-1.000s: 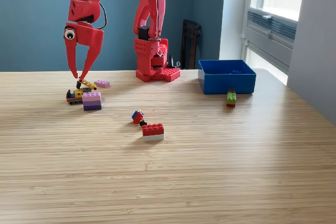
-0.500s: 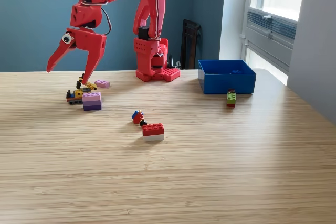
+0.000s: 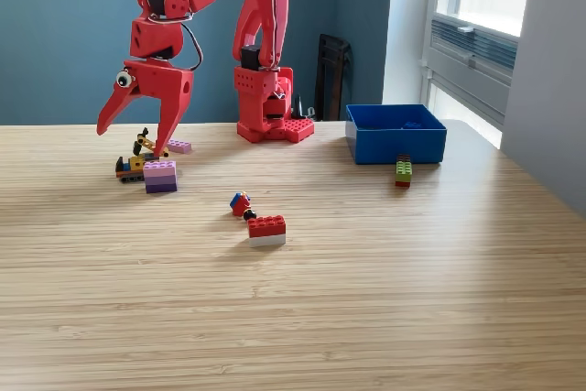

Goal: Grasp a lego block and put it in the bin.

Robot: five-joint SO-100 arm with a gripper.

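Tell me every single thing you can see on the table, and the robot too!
table: one, light wood, under everything
bin: one, blue, exterior view's right
green and red brick stack: one, in front of the bin
red and white brick: one, middle
small red and blue piece: one, just behind it
purple brick stack: one, exterior view's left
yellow and black piece: one, below the hand
pink brick: one, beside it
hand: one, red, open, empty
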